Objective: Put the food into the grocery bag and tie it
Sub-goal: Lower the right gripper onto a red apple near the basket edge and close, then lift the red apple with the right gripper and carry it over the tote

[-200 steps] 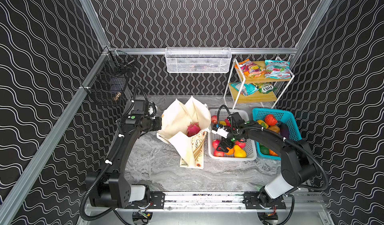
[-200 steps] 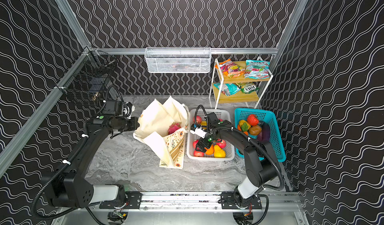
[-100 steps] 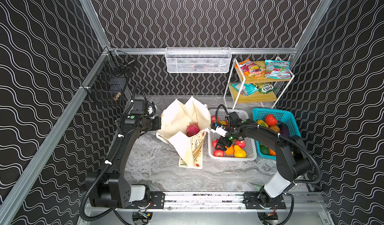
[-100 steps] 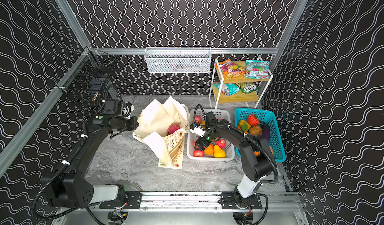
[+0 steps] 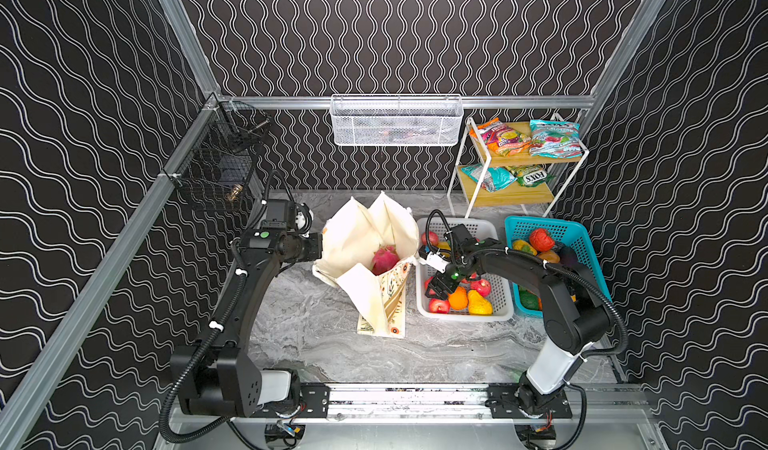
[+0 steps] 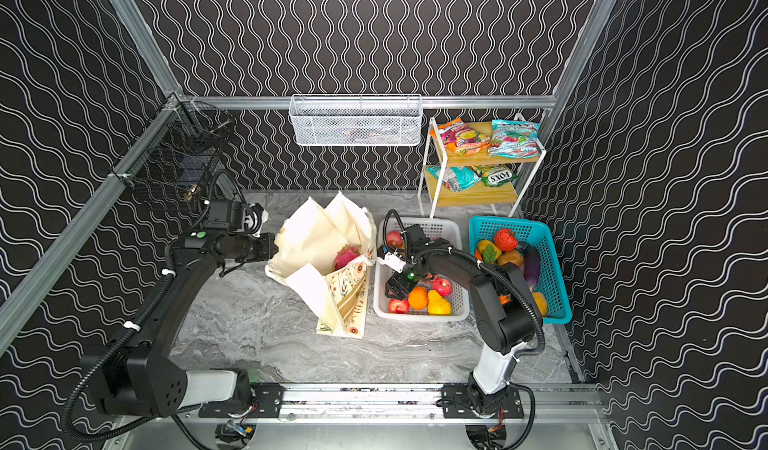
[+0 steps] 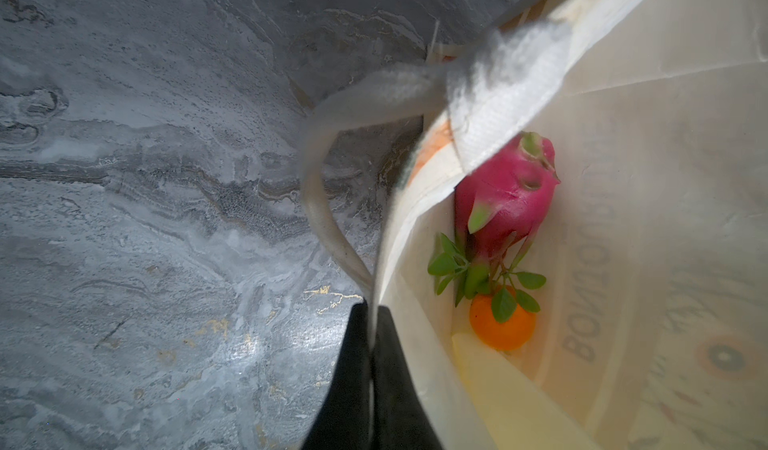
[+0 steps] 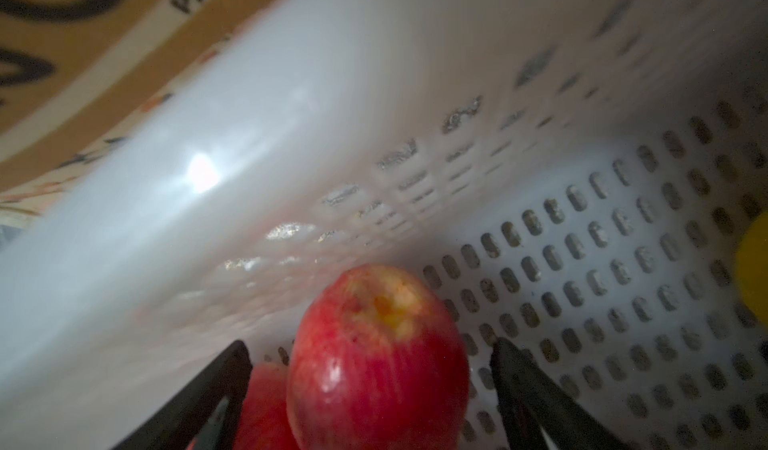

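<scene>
Right elbow inward, gripper astride red apple

Grocery bag stands in the middle of the surface, dragon fruit inside, an orange just beside it (both well down in the bag). Left claw sits on the bag's left rim. Just right of the bag, the first basket, right claw inside it, an apple between its jaws. Second basket further right; shelf rack behind both.
</scene>
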Controlling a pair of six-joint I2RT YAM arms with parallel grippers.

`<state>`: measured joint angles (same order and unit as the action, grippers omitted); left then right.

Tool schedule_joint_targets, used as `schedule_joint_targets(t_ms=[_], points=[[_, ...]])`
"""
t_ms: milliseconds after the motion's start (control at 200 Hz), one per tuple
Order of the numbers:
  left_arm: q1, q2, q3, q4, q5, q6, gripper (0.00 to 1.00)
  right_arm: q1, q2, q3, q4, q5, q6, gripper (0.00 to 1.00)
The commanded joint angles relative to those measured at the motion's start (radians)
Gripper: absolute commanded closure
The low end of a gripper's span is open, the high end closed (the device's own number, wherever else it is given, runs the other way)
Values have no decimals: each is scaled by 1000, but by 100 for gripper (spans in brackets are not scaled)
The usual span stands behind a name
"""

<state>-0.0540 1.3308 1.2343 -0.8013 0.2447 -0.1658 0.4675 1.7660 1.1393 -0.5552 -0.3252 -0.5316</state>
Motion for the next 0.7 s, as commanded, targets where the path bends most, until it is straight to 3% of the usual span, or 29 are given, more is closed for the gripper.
schedule_joint_targets(t_ms=[0, 531, 696], points=[[2, -7, -4, 15, 13, 4, 100, 2, 7, 4, 9, 20, 8, 12], [2, -20, -2, 14, 20, 5, 100, 2, -24, 8, 14, 10, 27, 45], [2, -31, -6, 8, 24, 3, 100, 1, -61, -4, 27, 6, 44, 49]])
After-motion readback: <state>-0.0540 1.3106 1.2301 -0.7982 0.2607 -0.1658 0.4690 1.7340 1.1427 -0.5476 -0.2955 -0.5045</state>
